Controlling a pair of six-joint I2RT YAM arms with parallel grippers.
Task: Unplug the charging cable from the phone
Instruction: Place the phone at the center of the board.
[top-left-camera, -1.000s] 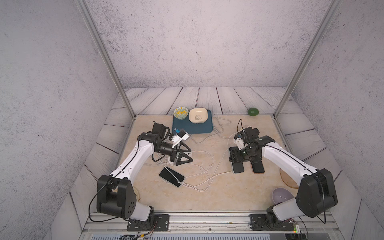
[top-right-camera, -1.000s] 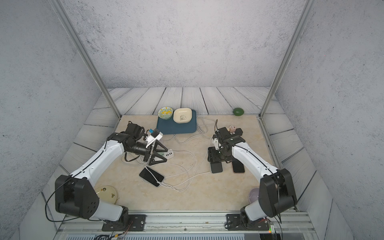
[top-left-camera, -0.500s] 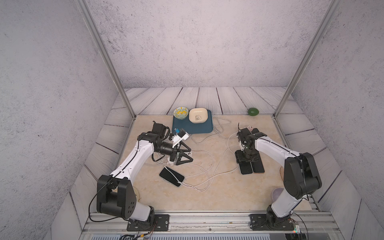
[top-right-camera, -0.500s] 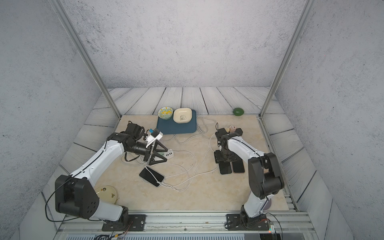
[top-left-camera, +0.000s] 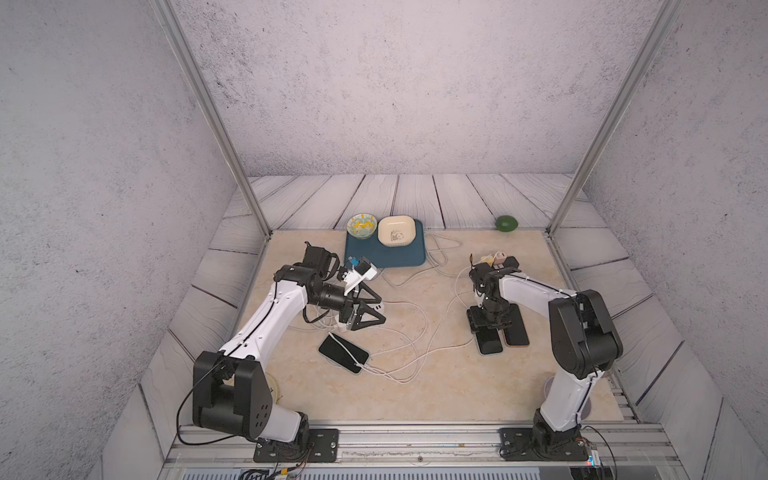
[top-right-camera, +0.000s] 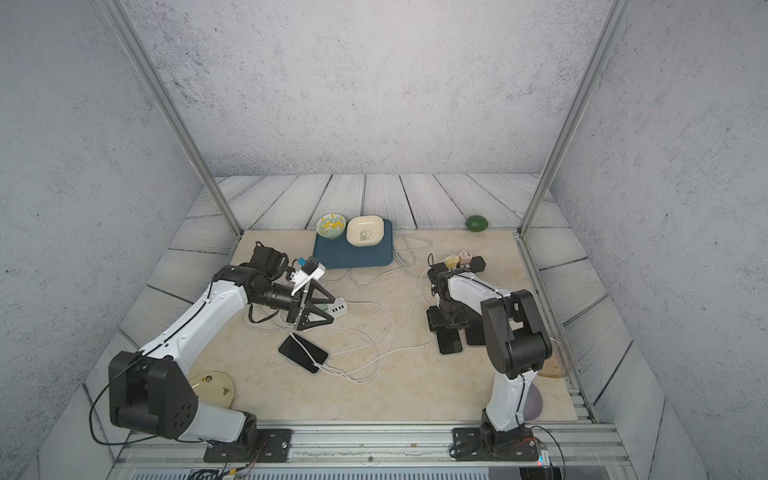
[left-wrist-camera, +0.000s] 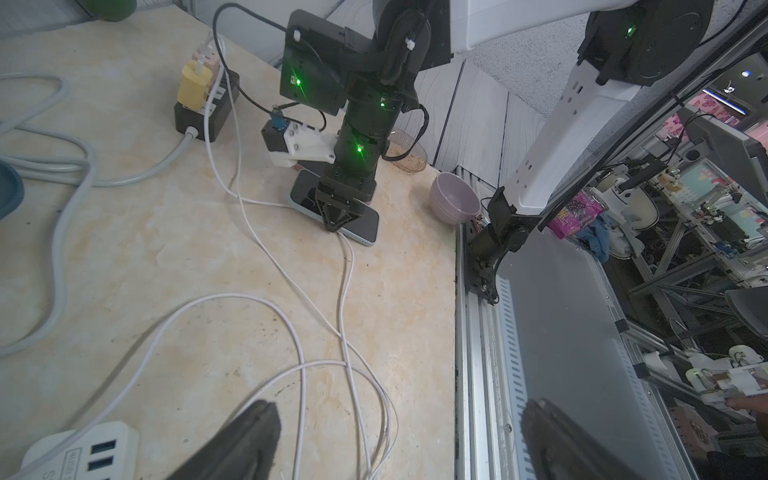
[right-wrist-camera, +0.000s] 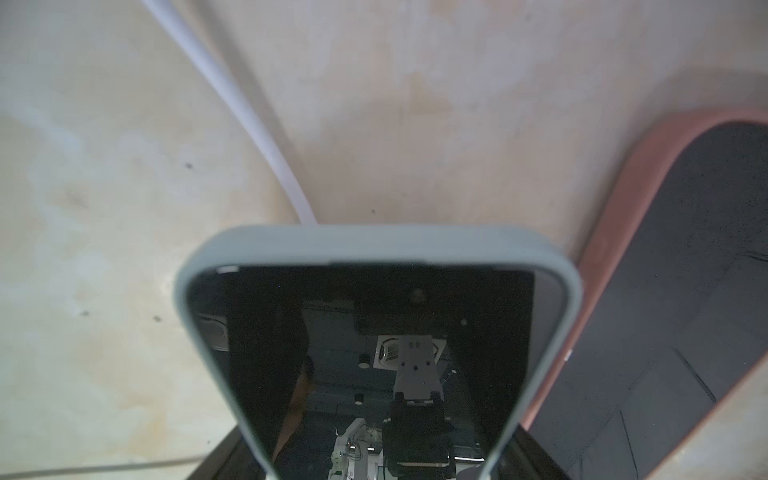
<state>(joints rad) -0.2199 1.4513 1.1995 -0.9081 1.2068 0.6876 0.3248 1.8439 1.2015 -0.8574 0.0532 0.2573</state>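
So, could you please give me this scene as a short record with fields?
Right pincer: down over the grey-cased phone, jaws astride its sides; grip unclear
Charging cable: white, passes under that phone
Neighbour: pink-cased phone, flat alongside
Left pincer: open, empty, above the white USB power strip
Other phone: black phone, cabled

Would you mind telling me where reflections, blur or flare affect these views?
Right wrist view: the grey-cased phone's dark screen mirrors the ceiling, and the white cable beyond it is soft. Left wrist view: green lights flare on the right arm. Both top views: even light, faint shadows.
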